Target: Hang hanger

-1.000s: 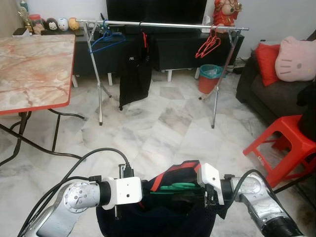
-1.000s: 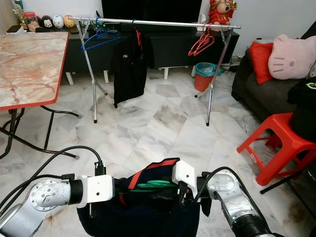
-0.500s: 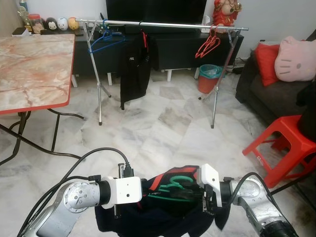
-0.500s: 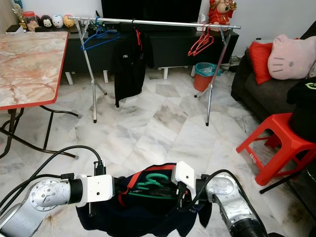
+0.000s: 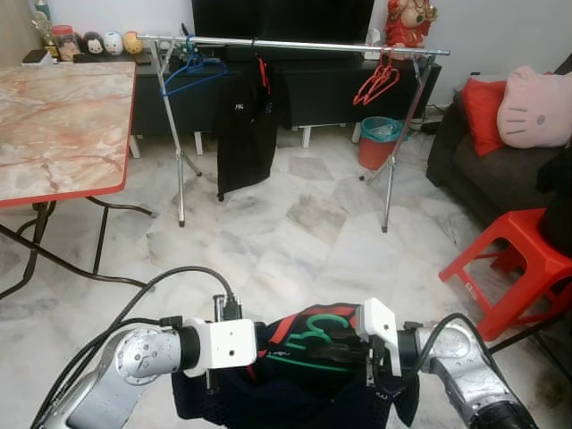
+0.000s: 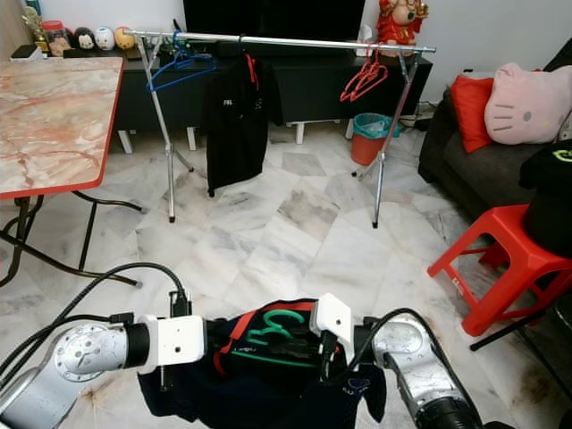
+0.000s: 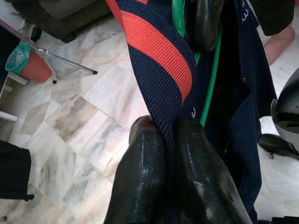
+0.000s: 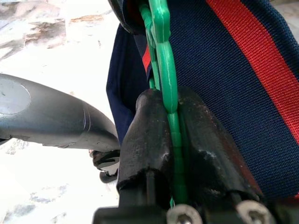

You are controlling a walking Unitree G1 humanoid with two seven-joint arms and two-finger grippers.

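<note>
Right tool (image 8: 170, 128): fingers pinched on the green hanger (image 8: 163, 60), its thin plastic bar running between the two black pads.
Left tool (image 7: 170, 154): fingers clamped on the red-and-navy striped collar (image 7: 159, 60) of the navy shirt (image 5: 295, 384).
Green hanger: low before the robot, held between both arms, its hook (image 5: 315, 323) lying across the bunched shirt, its bar partly inside the cloth.
Navy shirt: draped between the two tools, hanging down below them.
Clothes rail (image 5: 304, 41): well ahead across the marble floor (image 5: 295, 223), carrying a blue hanger (image 5: 192, 71), a black garment (image 5: 246, 125) and red hangers (image 5: 380, 80).
Tabletop (image 5: 54, 125): marble with a red edge, to the robot's left.
Red stool (image 5: 514, 259): to its right, beside a dark sofa (image 5: 483, 170).
</note>
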